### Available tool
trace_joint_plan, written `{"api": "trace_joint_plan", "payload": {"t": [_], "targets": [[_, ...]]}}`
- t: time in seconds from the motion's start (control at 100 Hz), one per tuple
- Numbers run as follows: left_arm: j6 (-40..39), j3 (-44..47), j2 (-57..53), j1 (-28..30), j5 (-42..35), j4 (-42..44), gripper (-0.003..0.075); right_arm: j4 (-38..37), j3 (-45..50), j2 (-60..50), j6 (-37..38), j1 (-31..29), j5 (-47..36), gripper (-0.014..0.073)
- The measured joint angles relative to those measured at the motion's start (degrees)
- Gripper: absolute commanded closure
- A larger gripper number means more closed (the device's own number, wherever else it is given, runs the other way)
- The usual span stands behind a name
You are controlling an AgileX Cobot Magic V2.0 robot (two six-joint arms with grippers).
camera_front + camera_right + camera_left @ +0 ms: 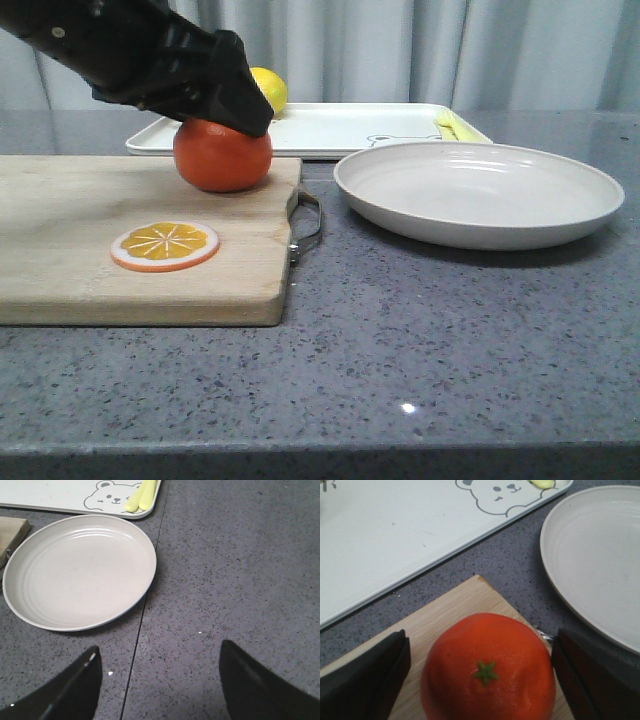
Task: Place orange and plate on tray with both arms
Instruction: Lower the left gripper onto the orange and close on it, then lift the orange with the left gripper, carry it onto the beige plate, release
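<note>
The orange (222,158) sits upright on the far right corner of a wooden cutting board; its green stem shows in the left wrist view (487,672). My left gripper (228,112) is lowered over it, open, with one finger on each side (480,635); a gap shows on one side. The off-white plate (480,190) lies on the grey counter to the right of the board (600,555) (80,570). The white tray (330,130) with the bear drawing lies behind both (395,535) (60,492). My right gripper (157,655) is open and empty above the bare counter near the plate; it is out of the front view.
The cutting board (130,240) has a metal handle (308,225) facing the plate and an orange slice disc (165,245) on it. A lemon (270,88) lies just left of the tray's middle, and yellow sticks (142,495) at its right end.
</note>
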Motion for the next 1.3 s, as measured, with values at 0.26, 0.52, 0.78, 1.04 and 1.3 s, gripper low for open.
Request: {"api": "trace_joint_plan", "payload": {"t": [0.26,0.52,0.78,1.04,1.3], "targets": [[0.0,0.0,1.49,0.0,-0.12,-0.77,0.0191,0.0,0.0,0.0,0.0,0.0,0.0,0.0089],[0.0,0.0,1.49,0.0,-0.22,-0.77,0.0377,0.0,0.0,0.0,0.0,0.0,0.0,0.0089],[0.0,0.0,1.49,0.0,-0.22,-0.8,0.0397,0.0,0.0,0.0,0.0,0.0,0.0,0.0089],[0.0,-4.34,1.59,-0.89,5.27,-0.8,0.0398,0.0,0.0,0.0,0.0,0.0,0.0,0.0089],[0.46,-11.94,1.82,-8.4,3.63,-0.57,0.0398,0.0,0.0,0.0,0.0,0.0,0.0,0.0089]]}}
